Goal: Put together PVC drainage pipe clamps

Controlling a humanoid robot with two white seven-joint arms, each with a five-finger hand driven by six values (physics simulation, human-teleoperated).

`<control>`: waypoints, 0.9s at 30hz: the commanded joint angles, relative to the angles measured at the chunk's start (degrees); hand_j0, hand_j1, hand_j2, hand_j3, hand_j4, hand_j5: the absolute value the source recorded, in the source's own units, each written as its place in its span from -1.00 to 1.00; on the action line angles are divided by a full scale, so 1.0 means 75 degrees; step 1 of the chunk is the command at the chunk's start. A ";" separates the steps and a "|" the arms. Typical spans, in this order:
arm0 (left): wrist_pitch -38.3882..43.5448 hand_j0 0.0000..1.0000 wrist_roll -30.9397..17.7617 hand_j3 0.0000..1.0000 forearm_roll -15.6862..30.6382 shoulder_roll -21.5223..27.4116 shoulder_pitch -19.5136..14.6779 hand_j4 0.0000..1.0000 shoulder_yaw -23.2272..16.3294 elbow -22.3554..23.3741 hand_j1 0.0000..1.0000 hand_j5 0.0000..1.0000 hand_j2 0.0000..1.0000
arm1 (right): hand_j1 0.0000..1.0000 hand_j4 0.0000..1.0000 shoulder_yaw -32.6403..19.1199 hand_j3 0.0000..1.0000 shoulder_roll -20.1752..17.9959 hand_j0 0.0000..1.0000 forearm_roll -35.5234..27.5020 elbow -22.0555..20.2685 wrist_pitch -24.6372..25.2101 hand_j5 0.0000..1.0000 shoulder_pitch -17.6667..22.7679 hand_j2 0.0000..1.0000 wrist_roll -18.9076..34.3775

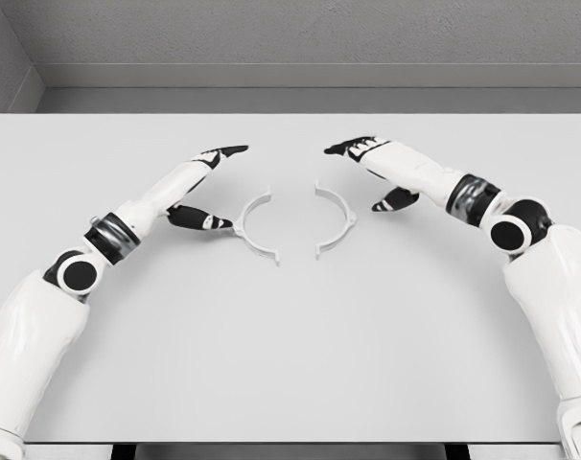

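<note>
Both white forearms enter from the lower corners of the head view and reach toward the middle of the table (290, 383), which is pale grey and fills most of the picture.

At the centre lie the two halves of the clamp. The left clamp half (255, 228) is a thin white arc with its opening turned to the right; a small flat tab juts out at each end, one at the upper end and one at the lower end. The right clamp half (336, 218) mirrors it, bowing to the right with its opening turned to the left, and it also carries tabs at both ends. The two halves face each other across a clear gap and do not touch; both lie flat on the table.

The left hand (202, 187) sits just beside the left clamp half. Its fingers are spread and extended, dark fingertips pointing up and to the right, while the thumb reaches toward the outer curve of that arc. Whether the thumb touches the arc cannot be told. It holds nothing.

The right hand (379, 172) hovers near the right clamp half, fingers stretched out to the left, thumb angled down, relaxed and empty, apart from the arc.

Behind the table stands a grey wall (290, 38).
</note>
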 commanded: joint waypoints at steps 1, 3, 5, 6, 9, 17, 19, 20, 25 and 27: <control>0.0007 1.00 0.0003 1.00 0.0071 0.0016 0.0000 1.00 0.0031 0.0035 1.00 1.00 1.00 | 1.00 1.00 0.0047 1.00 0.0014 1.00 -0.0045 0.0196 0.0022 1.00 0.0000 1.00 -0.0004; 0.0007 1.00 0.0003 1.00 0.0012 0.0005 -0.0012 1.00 0.0019 0.0047 1.00 1.00 1.00 | 1.00 1.00 0.0083 1.00 0.0026 1.00 -0.0045 0.0184 0.0022 1.00 0.0012 1.00 -0.0004; 0.0007 1.00 0.0003 1.00 -0.0011 -0.0030 -0.0012 1.00 -0.0004 0.0129 1.00 1.00 1.00 | 1.00 1.00 0.0153 1.00 0.0108 1.00 -0.0045 0.0184 0.0022 1.00 0.0000 1.00 -0.0004; 0.0007 1.00 0.0003 1.00 -0.0023 -0.0031 -0.0035 1.00 -0.0016 0.0129 1.00 1.00 1.00 | 1.00 1.00 0.0165 1.00 0.0131 1.00 -0.0045 0.0184 0.0022 1.00 0.0000 1.00 -0.0004; 0.0007 1.00 0.0003 1.00 -0.0023 -0.0042 -0.0035 1.00 -0.0039 0.0140 1.00 1.00 1.00 | 1.00 1.00 0.0165 1.00 0.0178 1.00 -0.0045 0.0160 0.0022 1.00 0.0000 1.00 -0.0004; 0.0007 1.00 0.0003 1.00 -0.0035 -0.0054 -0.0035 1.00 -0.0040 0.0281 1.00 1.00 1.00 | 1.00 1.00 0.0176 1.00 0.0424 1.00 0.0095 0.0196 0.0034 1.00 -0.0059 1.00 0.0008; 0.0007 1.00 0.0003 1.00 -0.0035 -0.0054 -0.0035 1.00 -0.0051 0.0304 1.00 1.00 1.00 | 1.00 1.00 0.0176 1.00 0.0436 1.00 0.0119 0.0196 0.0104 1.00 -0.0059 1.00 -0.0004; 0.0007 1.00 0.0003 1.00 -0.0035 -0.0066 -0.0035 1.00 -0.0051 0.0304 1.00 1.00 1.00 | 1.00 1.00 0.0176 1.00 0.0471 1.00 0.0119 0.0196 0.0104 1.00 -0.0070 1.00 -0.0004; 0.0007 1.00 0.0003 1.00 -0.0035 -0.0183 -0.0023 1.00 -0.0051 0.0304 1.00 1.00 1.00 | 1.00 1.00 0.0294 1.00 0.0588 1.00 0.0165 0.0242 0.0128 1.00 -0.0141 1.00 -0.0004; 0.0007 1.00 0.0003 1.00 -0.0035 -0.0206 -0.0035 1.00 -0.0051 0.0304 1.00 1.00 1.00 | 1.00 1.00 0.0294 1.00 0.0611 1.00 0.0166 0.0242 0.0128 1.00 -0.0141 1.00 -0.0004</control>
